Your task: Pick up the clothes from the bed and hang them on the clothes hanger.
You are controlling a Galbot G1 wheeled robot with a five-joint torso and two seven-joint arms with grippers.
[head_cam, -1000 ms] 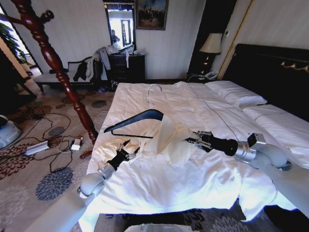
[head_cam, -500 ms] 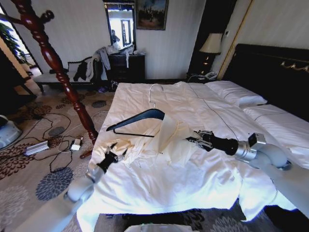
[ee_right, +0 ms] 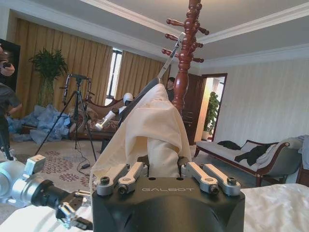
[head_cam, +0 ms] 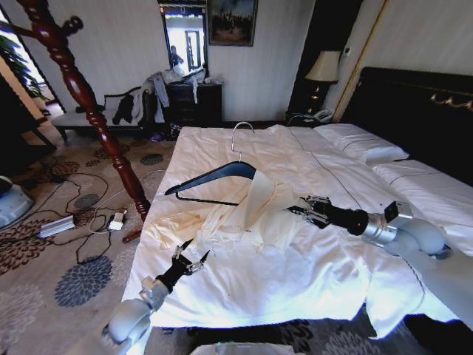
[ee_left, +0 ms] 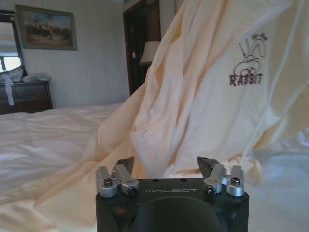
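The cream-yellow clothes point(head_cam: 255, 214) hang draped over one shoulder of the black clothes hanger point(head_cam: 211, 177) above the white bed point(head_cam: 310, 159). The hanger's silver hook point(head_cam: 238, 138) points upward. My right gripper point(head_cam: 304, 210) is shut on the covered shoulder; in the right wrist view the fabric point(ee_right: 157, 125) rises from between its fingers. My left gripper point(head_cam: 191, 259) hovers open over the quilt near the bed's front edge, apart from the loose sleeve point(head_cam: 177, 222). Seen from the left wrist, the clothes point(ee_left: 203, 96) show a dark rabbit print point(ee_left: 246, 67) just beyond my left gripper point(ee_left: 165, 166).
A reddish-brown wooden pole point(head_cam: 89, 103) stands on the carpet left of the bed. Cables and a power strip point(head_cam: 55, 225) lie at its foot. The black headboard point(head_cam: 414, 103) and pillows point(head_cam: 362, 144) are at the right. A bench with dark garments point(head_cam: 126, 111) stands by the far wall.
My left gripper has left the garment's sleeve spread on the quilt and drawn back toward the bed's front edge. The hanger has shifted slightly up and right with the right gripper.
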